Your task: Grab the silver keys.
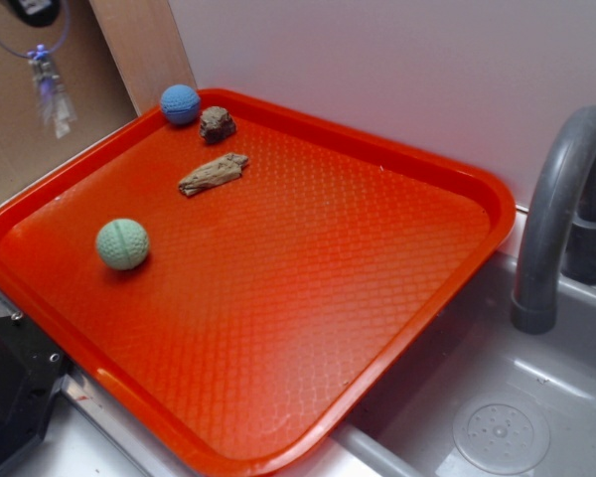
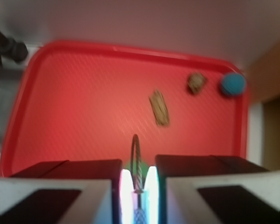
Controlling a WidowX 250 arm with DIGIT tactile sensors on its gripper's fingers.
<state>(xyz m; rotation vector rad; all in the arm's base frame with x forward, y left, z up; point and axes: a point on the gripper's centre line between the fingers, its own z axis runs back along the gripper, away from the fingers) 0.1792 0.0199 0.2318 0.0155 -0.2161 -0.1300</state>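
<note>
The silver keys (image 1: 48, 91) hang high in the air at the top left of the exterior view, blurred, dangling from a thin wire ring. Only a dark bit of my gripper (image 1: 28, 8) shows there at the frame's top edge, above the keys. In the wrist view my gripper (image 2: 138, 179) is shut, and the twisted wire ring (image 2: 136, 156) stands up from between the two pads. The key blades are hidden in that view. Far below lies the red tray (image 2: 84, 130).
On the red tray (image 1: 397, 298) lie a green ball (image 1: 122, 243), a blue ball (image 1: 180, 103), a small brown rock (image 1: 217, 123) and a tan wood-like piece (image 1: 213, 175). A grey faucet (image 1: 556, 219) and sink (image 1: 497, 417) stand at the right.
</note>
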